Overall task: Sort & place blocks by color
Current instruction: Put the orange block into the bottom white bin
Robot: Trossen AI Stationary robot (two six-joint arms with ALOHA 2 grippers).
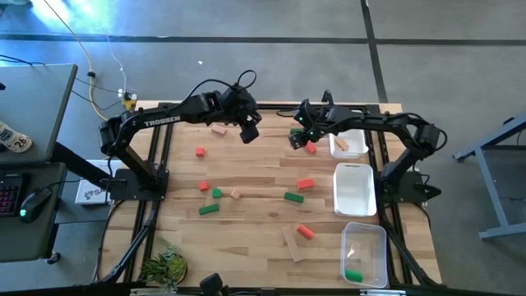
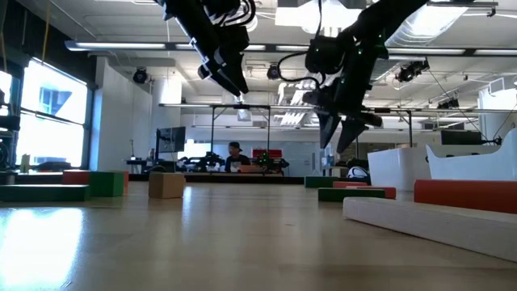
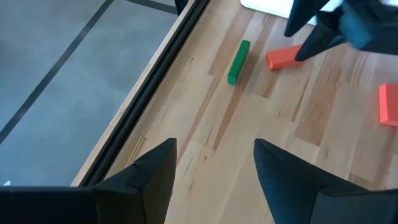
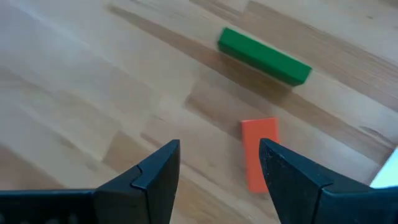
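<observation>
Green, red and tan blocks lie flat and scattered over the wooden table [image 1: 255, 226]. My right gripper [image 1: 297, 140] [image 4: 217, 165] is open and hovers near the far edge, above a red block [image 1: 311, 149] [image 4: 258, 152] and beside a green bar [image 1: 294, 131] [image 4: 264, 56]. In the low view the right gripper [image 2: 339, 133] hangs clear of the tabletop. My left gripper [image 1: 249, 131] [image 3: 214, 165] is open too, raised above bare wood near the far edge, right of a tan block [image 1: 218, 129]. Its wrist view shows the same green bar [image 3: 238, 61] and red block [image 3: 285, 58].
On the right stand a small white tray [image 1: 355, 153] holding a tan block [image 1: 341, 144], a larger white tray [image 1: 355, 189], and a clear tray [image 1: 364, 247] holding a green block [image 1: 352, 275]. A long tan bar [image 1: 292, 244] lies near the front. A plant [image 1: 164, 267] sits at the near left corner.
</observation>
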